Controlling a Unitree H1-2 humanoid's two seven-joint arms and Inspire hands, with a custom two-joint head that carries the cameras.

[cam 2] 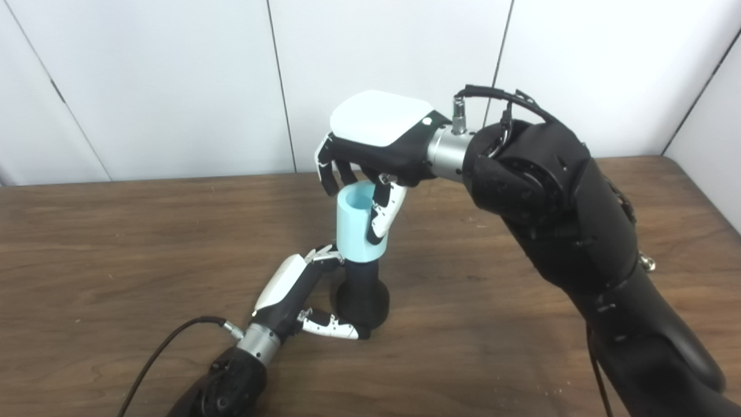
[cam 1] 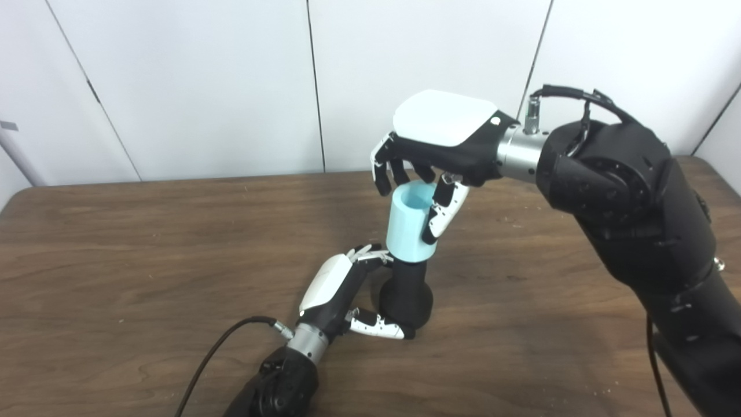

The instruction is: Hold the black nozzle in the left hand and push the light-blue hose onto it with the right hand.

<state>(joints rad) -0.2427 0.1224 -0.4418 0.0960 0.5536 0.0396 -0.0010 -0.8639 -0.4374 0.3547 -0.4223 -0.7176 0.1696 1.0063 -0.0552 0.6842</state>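
The black nozzle [cam 1: 406, 295] stands upright on the wooden table [cam 1: 145, 260], wide base down. My left hand [cam 1: 341, 292] is shut on it from the left, thumb curled along the base and fingers behind the neck. The light-blue hose [cam 1: 410, 223], a short open-topped tube, sits on top of the nozzle's neck. My right hand [cam 1: 431, 153] comes from the right and hangs over the hose's top, thumb down its right side and fingers curled at the far rim, holding it.
White wall panels [cam 1: 202, 87] stand behind the table's far edge. A black cable [cam 1: 220, 347] runs from the left wrist toward the bottom edge. The bulky right arm [cam 1: 637, 231] fills the right side.
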